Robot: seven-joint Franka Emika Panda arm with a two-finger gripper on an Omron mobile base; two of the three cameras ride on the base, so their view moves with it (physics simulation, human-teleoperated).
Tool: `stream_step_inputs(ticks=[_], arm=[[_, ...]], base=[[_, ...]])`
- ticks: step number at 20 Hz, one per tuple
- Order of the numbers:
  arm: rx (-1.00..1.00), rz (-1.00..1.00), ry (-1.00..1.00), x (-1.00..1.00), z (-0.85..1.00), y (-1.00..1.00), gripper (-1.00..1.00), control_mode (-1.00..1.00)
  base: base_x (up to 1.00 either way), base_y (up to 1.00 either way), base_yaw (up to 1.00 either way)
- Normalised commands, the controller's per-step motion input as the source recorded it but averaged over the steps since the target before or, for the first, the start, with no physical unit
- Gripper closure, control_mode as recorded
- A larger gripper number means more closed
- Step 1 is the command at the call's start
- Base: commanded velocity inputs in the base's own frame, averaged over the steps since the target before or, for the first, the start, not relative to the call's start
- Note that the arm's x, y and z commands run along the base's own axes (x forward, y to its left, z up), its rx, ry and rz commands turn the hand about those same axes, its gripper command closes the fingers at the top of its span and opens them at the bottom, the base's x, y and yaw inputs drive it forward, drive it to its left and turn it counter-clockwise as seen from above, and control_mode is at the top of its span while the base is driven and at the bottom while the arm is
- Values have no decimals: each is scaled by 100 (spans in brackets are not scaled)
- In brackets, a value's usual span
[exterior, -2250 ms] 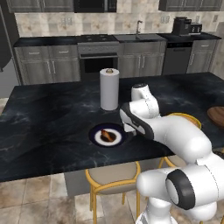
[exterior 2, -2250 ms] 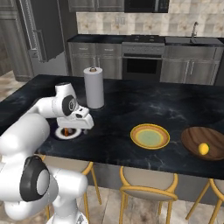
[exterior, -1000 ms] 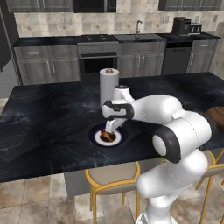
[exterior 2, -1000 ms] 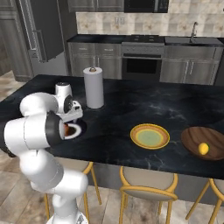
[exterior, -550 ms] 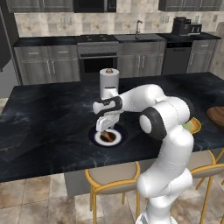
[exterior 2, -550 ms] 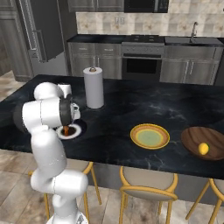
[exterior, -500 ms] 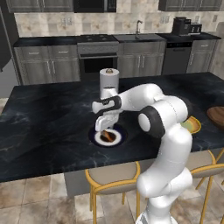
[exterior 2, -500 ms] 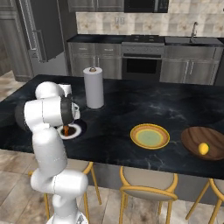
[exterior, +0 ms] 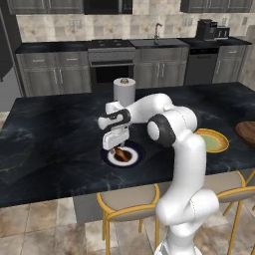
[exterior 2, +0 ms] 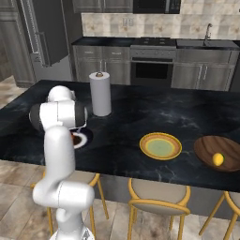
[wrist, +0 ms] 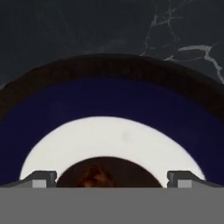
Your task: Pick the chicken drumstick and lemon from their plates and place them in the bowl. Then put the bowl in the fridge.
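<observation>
Currently: your gripper (exterior: 116,147) hangs directly over the chicken drumstick (exterior: 120,153) on the blue-rimmed plate (exterior: 132,159) | fingers (wrist: 40,178) spread wide, empty | drumstick lies between and below them, long axis unclear | lemon (exterior 2: 218,159) sits in the bowl (exterior 2: 206,148), well apart.

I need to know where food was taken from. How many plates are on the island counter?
2. The blue-rimmed plate lies under the gripper, holding the chicken drumstick. The yellow-orange plate sits bare beside the bowl.
</observation>
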Motion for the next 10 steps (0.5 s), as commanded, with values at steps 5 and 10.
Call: stream_step_inputs(ticks=[5,10], arm=[[-13,0,3,12,-22,0,-100,-100],[-3,0,9,-7,-13,0,-100,-100]], base=[[0,0,0],[0,0,0]])
